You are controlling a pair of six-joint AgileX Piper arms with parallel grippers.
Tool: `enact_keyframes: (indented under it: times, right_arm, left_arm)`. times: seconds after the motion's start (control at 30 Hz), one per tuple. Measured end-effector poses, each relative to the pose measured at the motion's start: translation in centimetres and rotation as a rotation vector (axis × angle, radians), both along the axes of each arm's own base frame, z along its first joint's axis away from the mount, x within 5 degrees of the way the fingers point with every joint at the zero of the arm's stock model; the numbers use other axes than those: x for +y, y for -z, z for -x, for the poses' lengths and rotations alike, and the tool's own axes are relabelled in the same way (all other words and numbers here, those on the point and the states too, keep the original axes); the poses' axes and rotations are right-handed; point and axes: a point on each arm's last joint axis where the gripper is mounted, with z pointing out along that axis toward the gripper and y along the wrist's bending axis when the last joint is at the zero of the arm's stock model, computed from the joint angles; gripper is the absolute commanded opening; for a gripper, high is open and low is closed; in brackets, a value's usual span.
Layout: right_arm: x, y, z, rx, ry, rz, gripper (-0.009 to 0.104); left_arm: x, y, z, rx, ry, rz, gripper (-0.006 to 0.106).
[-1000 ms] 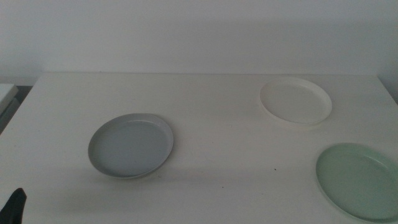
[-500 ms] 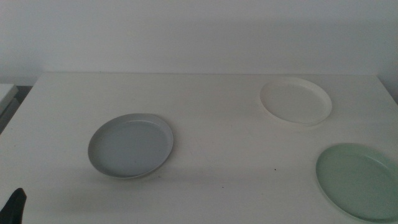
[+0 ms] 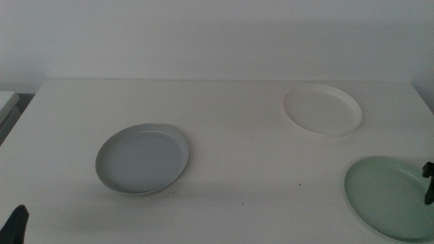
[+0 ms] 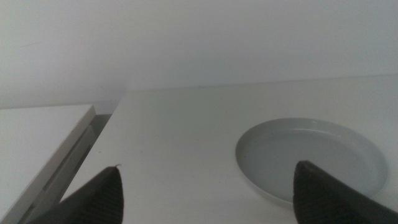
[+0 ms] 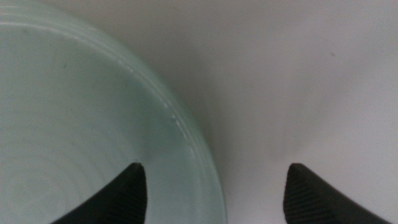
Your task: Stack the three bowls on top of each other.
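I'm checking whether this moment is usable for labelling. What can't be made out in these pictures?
- pale green bowl: its near and right rim are cut off by the middle view's edge; the right wrist view shows only part of it.
- right gripper: middle view shows only a dark sliver at the right edge.
- left gripper: only a tip at the middle view's bottom edge.
- light grey bowl: near rim partly hidden behind a jaw in the left wrist view.

- The table point(image 3: 237, 135) holds three bowls, all apart from one another.
- Taking the middle view, the first bowl point(image 3: 142, 158) lies left of centre.
- The second bowl point(image 3: 322, 110) lies far to its right and further back.
- The third bowl point(image 3: 386, 196) lies in front of the second, at the table's right edge.
- The right gripper point(image 5: 211, 186) straddles the third bowl's rim.
- The left gripper point(image 4: 208, 193) sits near the front left corner, before the first bowl.
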Motion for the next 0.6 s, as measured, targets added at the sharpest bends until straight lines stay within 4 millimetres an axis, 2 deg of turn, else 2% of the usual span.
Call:
enact_keyframes:
  times: [0.17, 0.27, 0.37, 0.43, 0.6]
  right_arm:
    - [-0.1, 1.5, -0.5, 0.014, 0.001, -0.009, 0.041]
    - [-0.1, 1.7, -0.6, 0.01, 0.01, -0.017, 0.032]
    - [-0.1, 1.8, -0.7, 0.003, 0.013, -0.02, 0.014]
    - [-0.1, 1.8, -0.8, 0.0, 0.009, -0.014, -0.003]
    - [0.0, 1.3, -0.8, -0.006, 0.003, -0.015, -0.002]
  left_arm:
    - [0.0, 0.0, 0.0, 0.0, 0.0, 0.0, 0.094]
    - [0.0, 0.0, 0.0, 0.0, 0.0, 0.0, 0.094]
    - [0.0, 0.0, 0.0, 0.0, 0.0, 0.0, 0.094]
    - [0.0, 0.0, 0.0, 0.0, 0.0, 0.0, 0.094]
    - [0.0, 0.0, 0.0, 0.0, 0.0, 0.0, 0.094]
